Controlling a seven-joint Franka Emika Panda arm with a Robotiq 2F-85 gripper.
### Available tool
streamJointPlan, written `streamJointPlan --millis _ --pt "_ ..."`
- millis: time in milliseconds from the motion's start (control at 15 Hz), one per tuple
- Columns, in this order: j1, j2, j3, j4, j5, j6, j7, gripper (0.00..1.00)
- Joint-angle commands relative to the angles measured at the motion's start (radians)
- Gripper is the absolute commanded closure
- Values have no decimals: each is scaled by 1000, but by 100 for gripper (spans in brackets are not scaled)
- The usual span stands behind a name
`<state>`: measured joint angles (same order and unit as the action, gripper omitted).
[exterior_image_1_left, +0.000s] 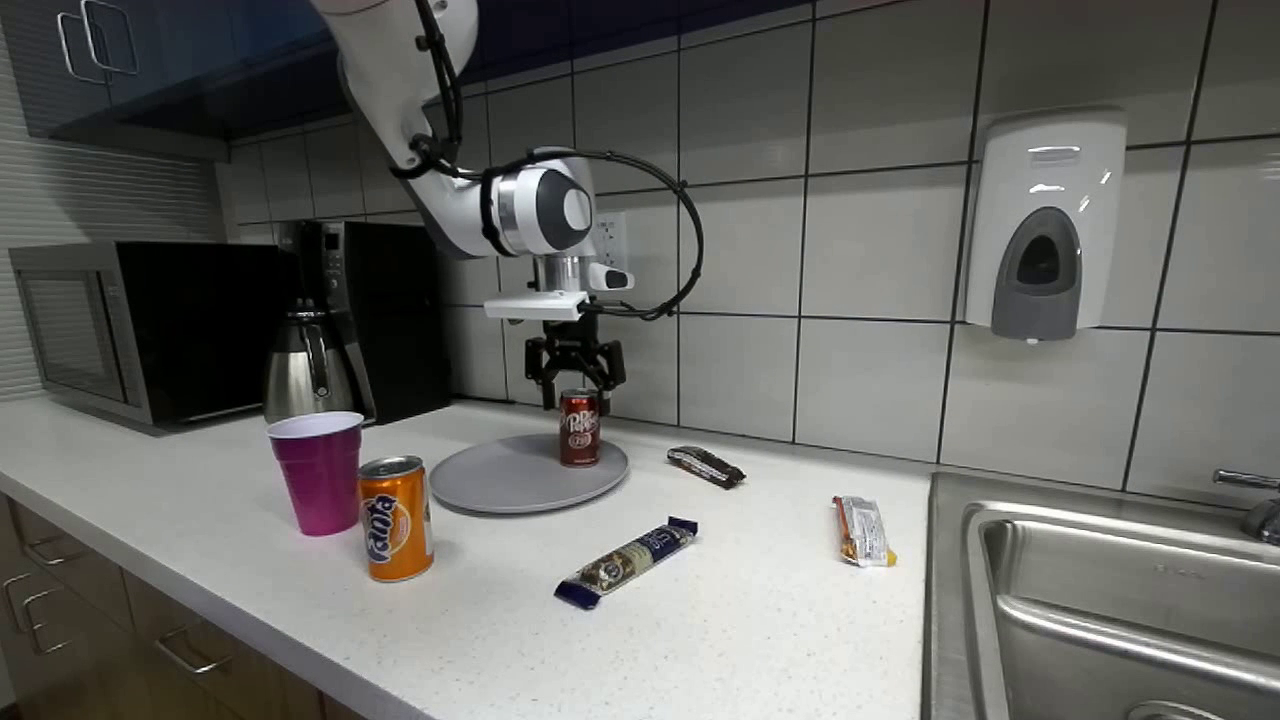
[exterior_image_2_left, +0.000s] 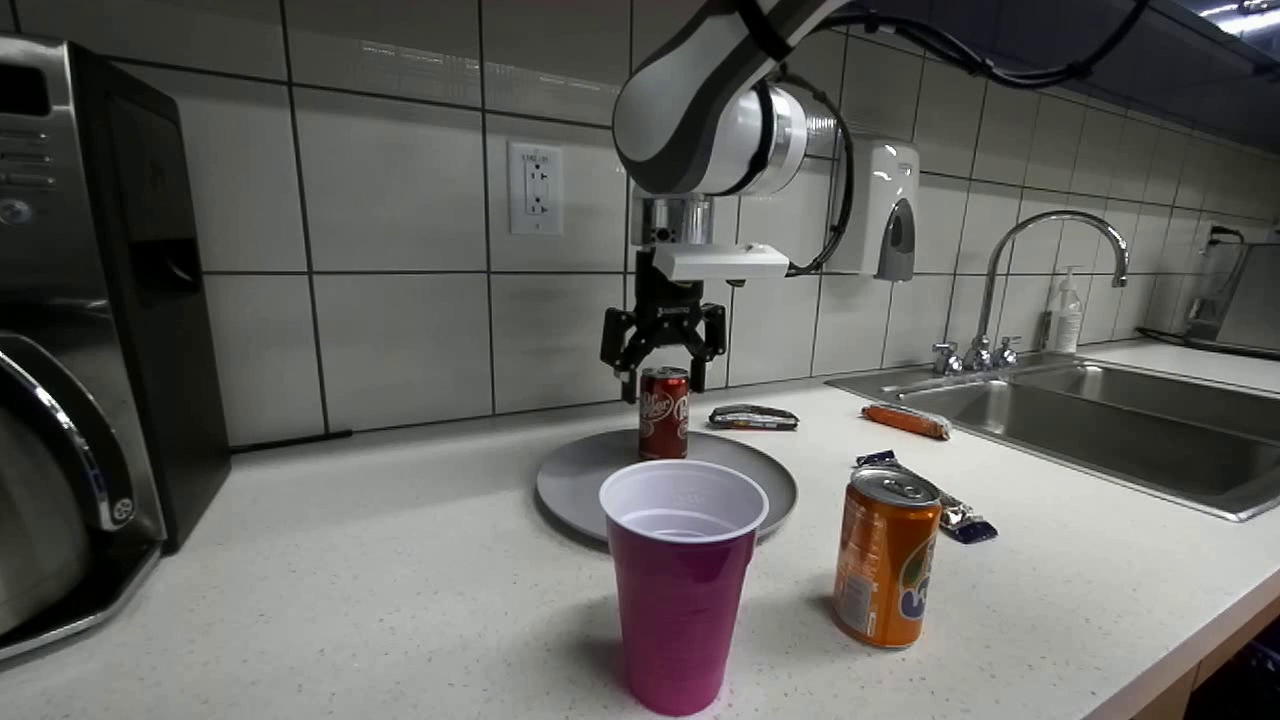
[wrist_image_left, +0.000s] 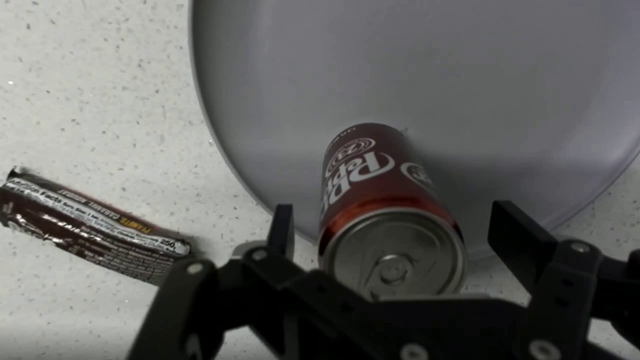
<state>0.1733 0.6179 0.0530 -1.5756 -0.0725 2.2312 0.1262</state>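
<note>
A dark red Dr Pepper can (exterior_image_1_left: 580, 435) stands upright near the edge of a round grey plate (exterior_image_1_left: 495, 480). Over it, pointing down, is my gripper (exterior_image_1_left: 577, 404), its jaws spread wide on both sides of the can's top. From the wrist view, the can's silver lid (wrist_image_left: 400, 250) sits between the two fingers (wrist_image_left: 515, 235), with a gap to each of them. Neither finger appears to touch the can. The gripper's body hides the lid's near edge there. A dark brown wrapped bar (wrist_image_left: 90, 225) lies on the counter beside the plate.
An orange Fanta can (exterior_image_1_left: 397, 530) and a magenta cup (exterior_image_2_left: 685, 600) stand in front of the plate. A blue-ended bar (exterior_image_1_left: 627, 562) and an orange-and-white bar (exterior_image_1_left: 864, 531) lie toward the steel sink (exterior_image_1_left: 1100, 600). The tiled wall (exterior_image_2_left: 390, 350) rises close behind; a coffee machine (exterior_image_1_left: 385, 310) is alongside.
</note>
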Motion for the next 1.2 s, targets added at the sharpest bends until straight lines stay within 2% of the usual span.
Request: streamJointPlan --millis 0,133,333,400,1133 --pt "-6 29 2 62 0 -48 -31 26" --pt "-6 34 2 68 1 -49 -34 31" --pt "-7 34 1 68 1 -48 -35 56" --pt "-8 32 0 66 0 -47 -34 62" --pt "12 -11 -2 18 -9 -37 -9 62"
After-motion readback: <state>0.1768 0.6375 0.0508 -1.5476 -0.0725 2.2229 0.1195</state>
